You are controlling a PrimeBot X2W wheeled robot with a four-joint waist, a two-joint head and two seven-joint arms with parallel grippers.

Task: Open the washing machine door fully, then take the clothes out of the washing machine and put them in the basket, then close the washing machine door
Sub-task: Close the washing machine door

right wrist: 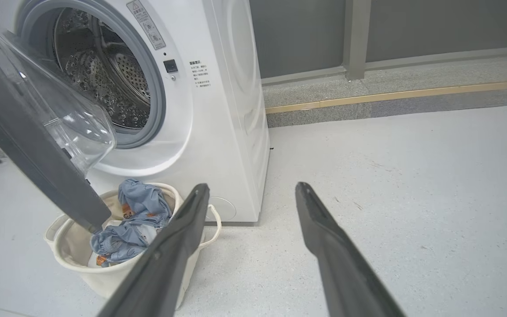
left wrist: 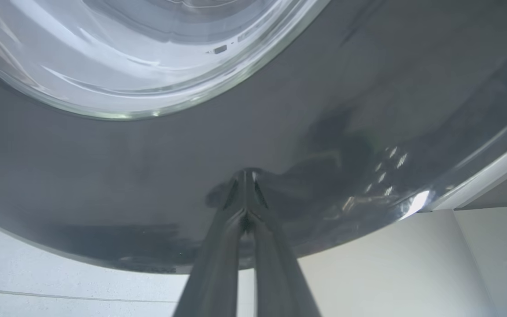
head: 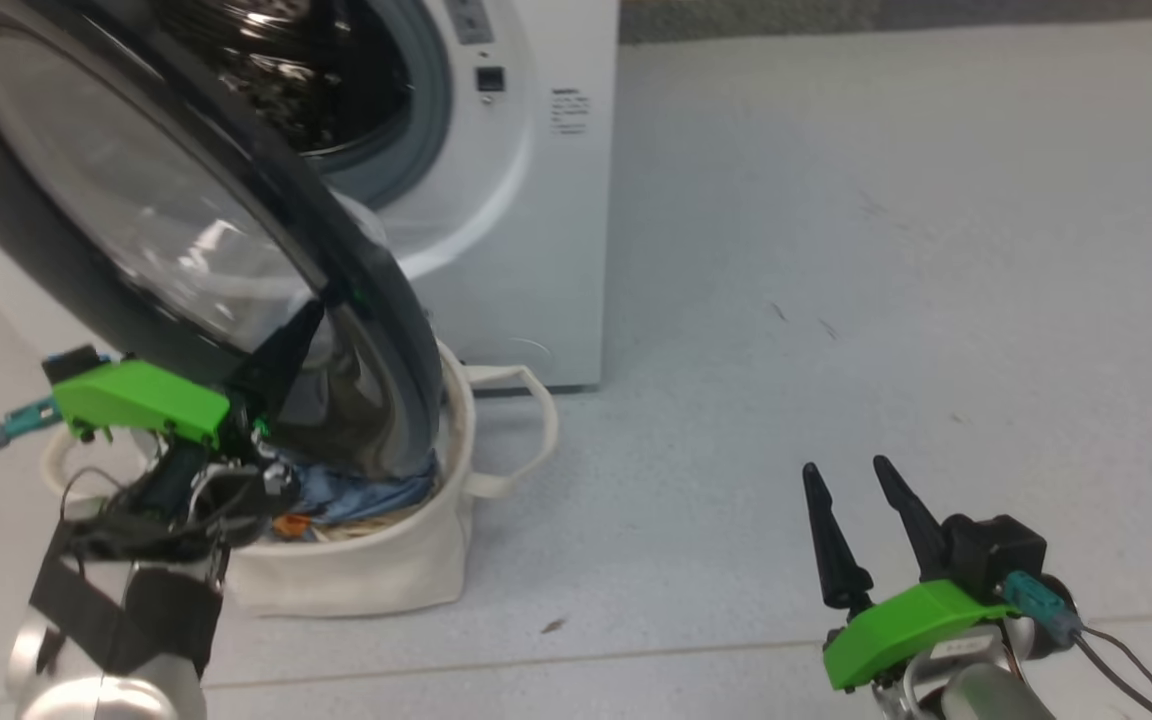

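Two grippers, each with two long dark fingers and a green housing. The left gripper has its fingers pressed together with nothing between them; in its wrist view the joined tips meet the glossy dark rim of the washing machine door, just below the glass. The right gripper hovers over bare floor well apart from the machine, fingers spread wide and holding nothing.

The washing machine door is one large round panel: a broad black rim around a bulging clear glass bowl. It stands swung partly out from the machine, and its lower edge overhangs the basket.

The basket, one round cream canvas tub with two loop handles, stands on the floor just before the machine's front. The clothes lie heaped inside it: one light blue garment with small orange-brown prints, over a paler piece only partly seen. In the head view the door rim hides much of the heap.

The washing machine, one white front-loader, shows its grey-rimmed mouth and perforated steel drum, with a warning label and a block of small print beside it.

Behind it run a grey wall with one upright post and a low kerb.
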